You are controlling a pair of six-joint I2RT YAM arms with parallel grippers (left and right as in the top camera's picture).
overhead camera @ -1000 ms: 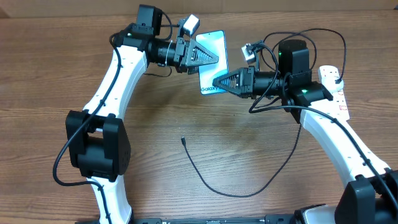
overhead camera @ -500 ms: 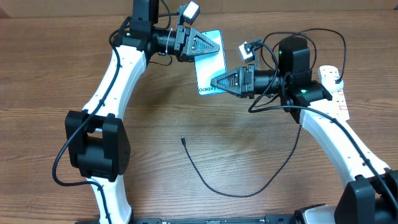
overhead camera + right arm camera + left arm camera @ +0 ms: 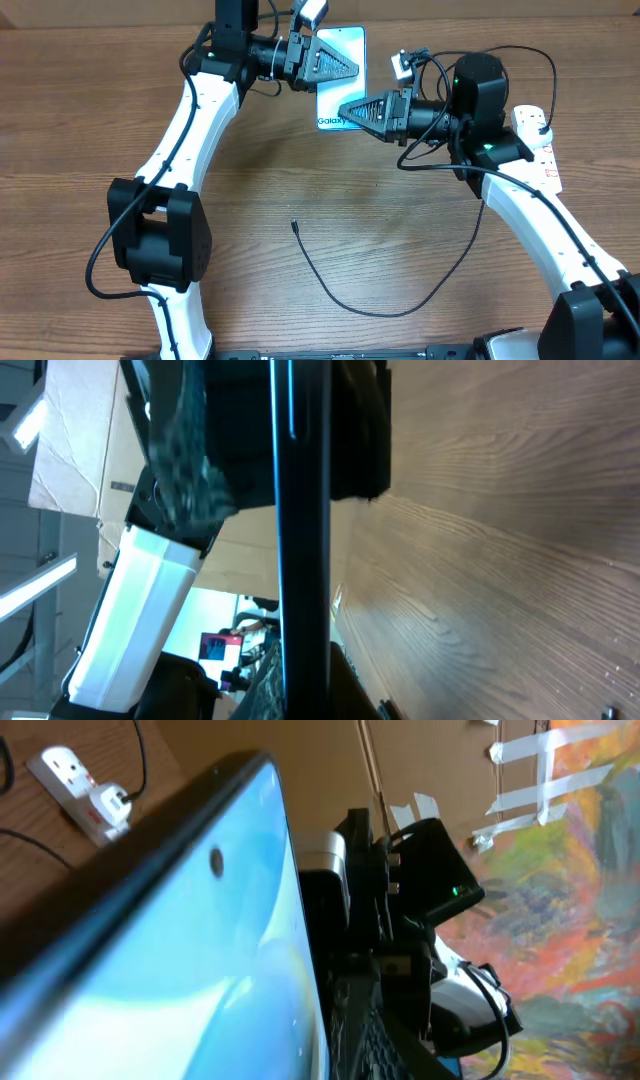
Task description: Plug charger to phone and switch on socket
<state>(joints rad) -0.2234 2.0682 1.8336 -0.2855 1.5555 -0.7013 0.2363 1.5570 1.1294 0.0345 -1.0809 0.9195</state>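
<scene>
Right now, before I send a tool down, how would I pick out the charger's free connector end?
On the wooden table, look at the stretch between the left arm and the right arm, nearer them than the phone. A thin black charger cable curves there; its connector tip is the stub at the curve's left end. Unlike the arms' wiring, it lies loose on the wood.

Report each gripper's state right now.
Left gripper: part open at the phone's upper end.
Right gripper: closed on the phone, at its lower end.
</scene>
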